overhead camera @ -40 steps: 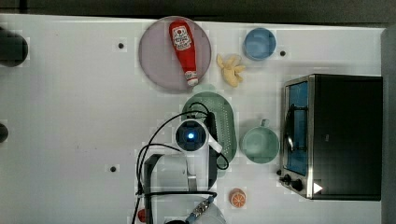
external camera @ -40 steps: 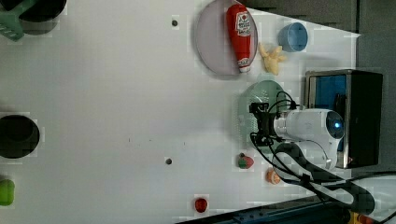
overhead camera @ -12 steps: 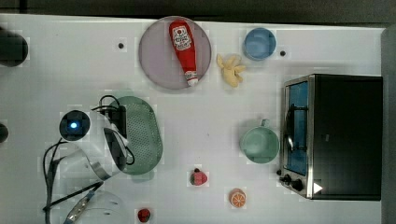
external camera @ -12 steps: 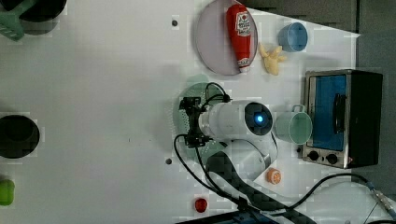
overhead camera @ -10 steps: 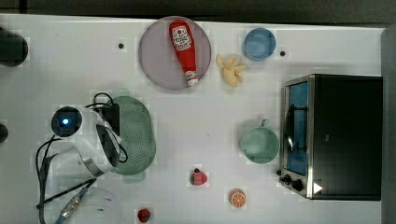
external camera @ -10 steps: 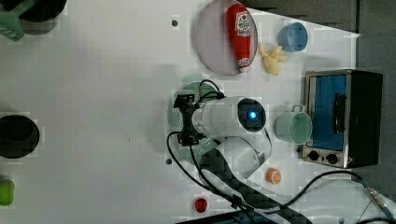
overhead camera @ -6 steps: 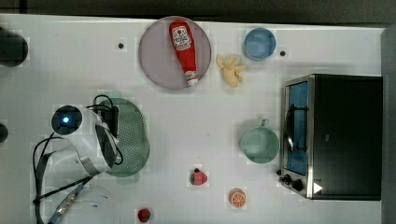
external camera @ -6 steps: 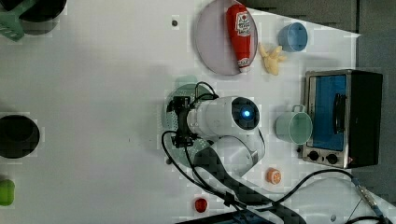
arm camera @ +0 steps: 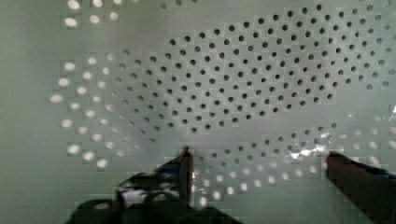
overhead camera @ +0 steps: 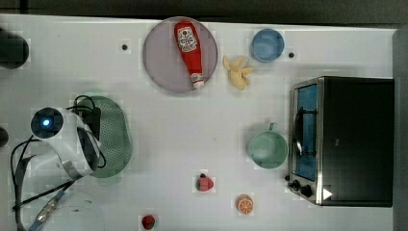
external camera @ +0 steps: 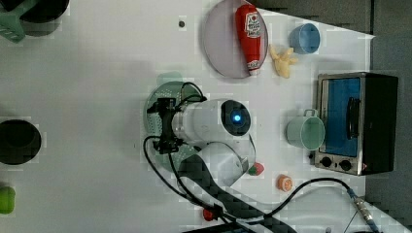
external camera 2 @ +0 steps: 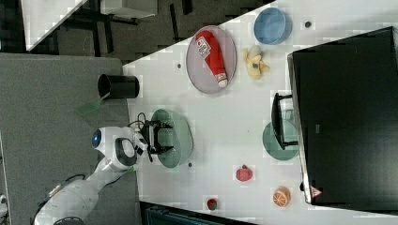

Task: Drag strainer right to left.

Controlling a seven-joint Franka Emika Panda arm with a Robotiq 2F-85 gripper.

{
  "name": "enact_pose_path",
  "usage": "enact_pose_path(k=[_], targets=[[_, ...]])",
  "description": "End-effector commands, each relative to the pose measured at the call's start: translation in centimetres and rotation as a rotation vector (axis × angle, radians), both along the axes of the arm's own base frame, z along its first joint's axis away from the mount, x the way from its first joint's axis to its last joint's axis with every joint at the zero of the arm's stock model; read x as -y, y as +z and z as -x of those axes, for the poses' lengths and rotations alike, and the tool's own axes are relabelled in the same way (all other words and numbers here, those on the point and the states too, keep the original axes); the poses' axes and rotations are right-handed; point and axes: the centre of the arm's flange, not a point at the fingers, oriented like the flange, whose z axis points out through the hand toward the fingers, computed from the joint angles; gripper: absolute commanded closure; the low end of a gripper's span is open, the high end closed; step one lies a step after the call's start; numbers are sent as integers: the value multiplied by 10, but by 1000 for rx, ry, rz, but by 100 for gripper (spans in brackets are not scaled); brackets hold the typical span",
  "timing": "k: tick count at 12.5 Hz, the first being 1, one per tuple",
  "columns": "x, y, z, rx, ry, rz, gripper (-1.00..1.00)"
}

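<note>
The strainer point(overhead camera: 115, 139), a pale mint-green oval dotted with small holes, lies on the white table at the top view's left. It also shows in the left view point(external camera: 167, 92) and the right view point(external camera 2: 180, 136). My gripper point(external camera 2: 164, 137) reaches down into its bowl from above, and the arm covers the strainer's left half in the top view. In the wrist view the perforated floor of the strainer point(arm camera: 233, 79) lies close below, and the gripper point(arm camera: 259, 156) is open, its two dark fingers spread wide apart with nothing between them.
A grey plate point(overhead camera: 163, 62) with a ketchup bottle point(overhead camera: 190, 48) sits at the back. To the top view's right are a banana point(overhead camera: 237, 71), blue bowl point(overhead camera: 267, 44), mint mug point(overhead camera: 267, 149) and toaster oven point(overhead camera: 346, 139). A strawberry point(overhead camera: 204, 183) and orange slice point(overhead camera: 244, 204) lie near the front.
The arm and the strainer have slid together further toward the top view's left. The fingers have stayed spread inside the bowl.
</note>
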Motion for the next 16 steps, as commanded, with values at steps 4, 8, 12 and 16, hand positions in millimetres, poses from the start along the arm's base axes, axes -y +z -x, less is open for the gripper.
enact_pose_path(k=[4,8,12,16], targets=[[-30,12,3,17,-24,-20,-100],[-45,15,0,33,-85,-33,-100],[-38,57,-8,70,145,-26,-100],[26,157,-42,103,409,2,-100]])
